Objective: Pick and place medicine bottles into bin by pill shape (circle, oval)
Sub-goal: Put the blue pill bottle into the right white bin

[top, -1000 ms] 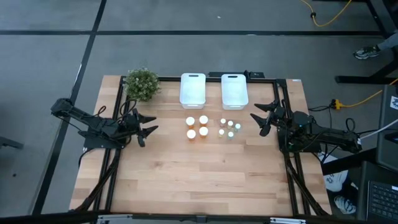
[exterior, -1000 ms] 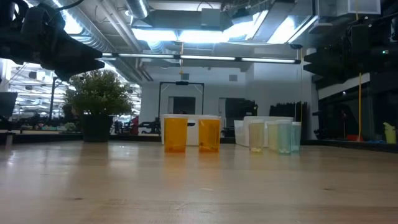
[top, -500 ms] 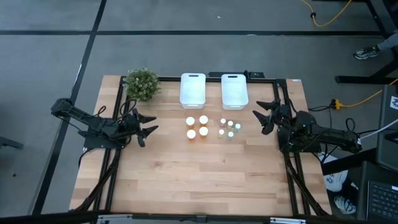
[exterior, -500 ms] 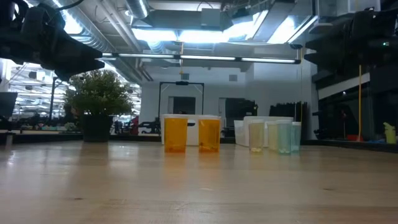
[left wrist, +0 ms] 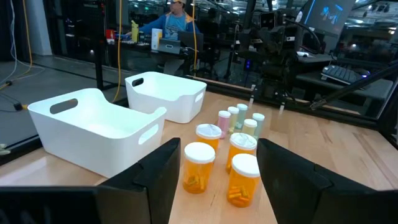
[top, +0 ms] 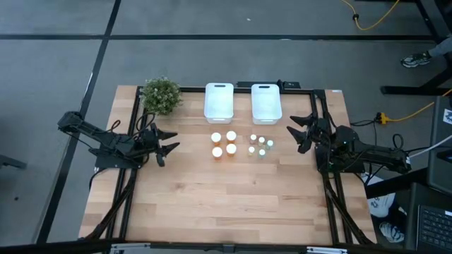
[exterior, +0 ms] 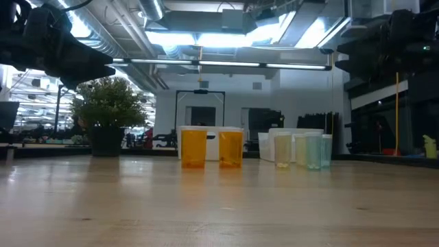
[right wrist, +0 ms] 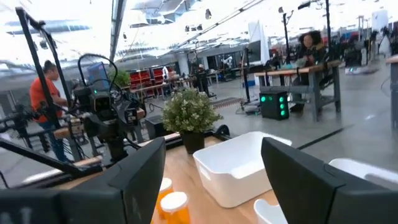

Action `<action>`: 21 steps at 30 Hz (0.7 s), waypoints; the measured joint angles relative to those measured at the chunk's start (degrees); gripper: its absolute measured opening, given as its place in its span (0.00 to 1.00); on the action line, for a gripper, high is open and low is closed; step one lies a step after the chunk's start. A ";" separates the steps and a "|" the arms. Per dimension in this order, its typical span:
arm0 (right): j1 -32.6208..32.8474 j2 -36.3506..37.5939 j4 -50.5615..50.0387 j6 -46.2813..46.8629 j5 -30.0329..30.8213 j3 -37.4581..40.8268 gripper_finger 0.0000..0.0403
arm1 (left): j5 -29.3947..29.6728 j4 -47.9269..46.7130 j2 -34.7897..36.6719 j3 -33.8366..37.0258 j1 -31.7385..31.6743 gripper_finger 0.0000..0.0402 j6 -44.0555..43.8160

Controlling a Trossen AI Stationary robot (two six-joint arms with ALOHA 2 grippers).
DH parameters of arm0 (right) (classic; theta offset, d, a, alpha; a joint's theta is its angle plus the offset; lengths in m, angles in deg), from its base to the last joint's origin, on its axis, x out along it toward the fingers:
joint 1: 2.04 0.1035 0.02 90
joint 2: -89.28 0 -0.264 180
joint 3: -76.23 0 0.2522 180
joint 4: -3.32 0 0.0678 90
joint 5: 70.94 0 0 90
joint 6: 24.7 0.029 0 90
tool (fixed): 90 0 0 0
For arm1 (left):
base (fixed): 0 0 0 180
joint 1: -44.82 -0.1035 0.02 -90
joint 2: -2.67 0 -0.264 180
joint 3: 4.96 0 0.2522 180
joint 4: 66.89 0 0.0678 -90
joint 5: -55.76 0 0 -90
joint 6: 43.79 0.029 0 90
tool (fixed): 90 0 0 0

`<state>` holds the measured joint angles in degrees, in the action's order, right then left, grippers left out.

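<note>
Four orange bottles with white caps (top: 223,143) stand upright in a square at the table's middle; they also show in the left wrist view (left wrist: 217,162). Several smaller pale bottles (top: 260,145) stand upright just right of them, with white caps (left wrist: 239,118). My left gripper (top: 169,144) is open and empty, left of the orange bottles and above the table. My right gripper (top: 295,134) is open and empty, right of the pale bottles and above the table.
Two white bins (top: 219,102) (top: 266,103) stand side by side behind the bottles. A potted plant (top: 161,94) stands at the far left corner. Bare wooden table (top: 226,197) lies in front of the bottles. People show in the room beyond.
My right gripper has risen a little. The bottles have stayed where they were.
</note>
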<state>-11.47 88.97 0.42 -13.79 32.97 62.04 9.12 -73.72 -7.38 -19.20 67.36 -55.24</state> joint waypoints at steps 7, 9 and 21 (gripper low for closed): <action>0.00 0.00 -1.69 1.99 4.45 0.00 0.67 | -0.01 0.00 -0.01 0.01 -0.01 0.51 0.01; 0.00 0.00 -2.89 2.38 5.16 0.00 0.67 | 0.01 0.00 0.00 0.00 0.00 0.51 0.01; -0.03 0.00 -3.90 4.89 8.48 0.00 0.67 | -0.01 -0.01 0.01 -0.01 -0.02 0.51 0.01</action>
<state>-11.50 88.97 -3.48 -8.89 41.46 62.04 9.12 -73.73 -7.37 -19.21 67.34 -55.23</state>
